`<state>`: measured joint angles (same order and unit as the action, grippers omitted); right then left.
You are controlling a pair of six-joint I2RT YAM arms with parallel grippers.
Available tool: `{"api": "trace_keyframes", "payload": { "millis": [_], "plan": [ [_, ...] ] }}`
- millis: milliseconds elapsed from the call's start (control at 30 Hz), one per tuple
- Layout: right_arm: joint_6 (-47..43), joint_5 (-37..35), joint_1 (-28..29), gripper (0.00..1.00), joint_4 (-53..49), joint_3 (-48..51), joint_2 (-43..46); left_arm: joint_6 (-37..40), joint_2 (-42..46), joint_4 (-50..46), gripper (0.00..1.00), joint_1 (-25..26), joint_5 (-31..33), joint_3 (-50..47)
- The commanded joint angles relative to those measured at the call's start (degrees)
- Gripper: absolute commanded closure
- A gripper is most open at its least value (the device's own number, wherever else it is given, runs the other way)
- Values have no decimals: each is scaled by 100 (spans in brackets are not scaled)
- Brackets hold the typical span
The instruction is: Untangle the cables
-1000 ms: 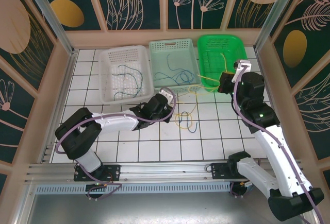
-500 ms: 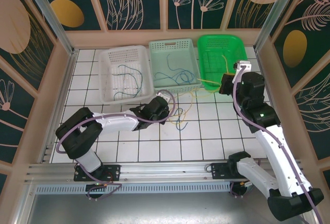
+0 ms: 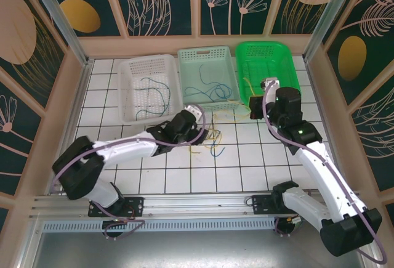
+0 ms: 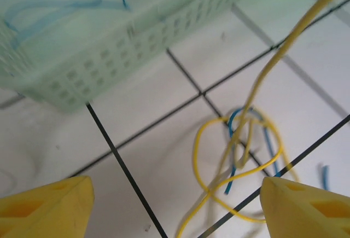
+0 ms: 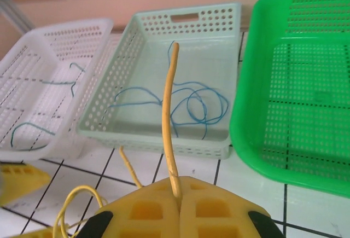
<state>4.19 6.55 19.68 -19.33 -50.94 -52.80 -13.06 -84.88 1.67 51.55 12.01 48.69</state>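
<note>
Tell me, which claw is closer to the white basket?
Left. The left claw sits off the near right corner of the white basket; the right claw, holding a cable, is by the green basket, the teal basket between.

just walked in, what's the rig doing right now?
Two arms are working on a cable tangle. The right pincer is shut on a yellow cable, which appears to lead to a yellow and blue knot on the tiled table in front of the pale green basket. The left pincer hangs open over that knot, gripping nothing. A blue cable lies in the pale green basket, and a teal cable lies in the white basket.
</note>
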Motion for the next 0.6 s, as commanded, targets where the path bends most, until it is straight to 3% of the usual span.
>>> {"api": "trace_keyframes", "payload": {
  "millis": [0, 233, 367, 567],
  "plan": [
    [-461, 95, 111, 100, 208, 16, -20, 432, 778, 203, 17, 8, -96, -354],
    [-842, 145, 209, 100, 163, 21, -142, 1459, 1716, 480, 6, 13, 71, -861],
    [-958, 207, 333, 100, 220, 18, -241, 2161, 1292, 465, 8, 13, -714, -234],
    [-1068, 356, 400, 100, 134, -30, -371, 3085, 400, 220, 17, 12, -966, 961]
  ]
}}
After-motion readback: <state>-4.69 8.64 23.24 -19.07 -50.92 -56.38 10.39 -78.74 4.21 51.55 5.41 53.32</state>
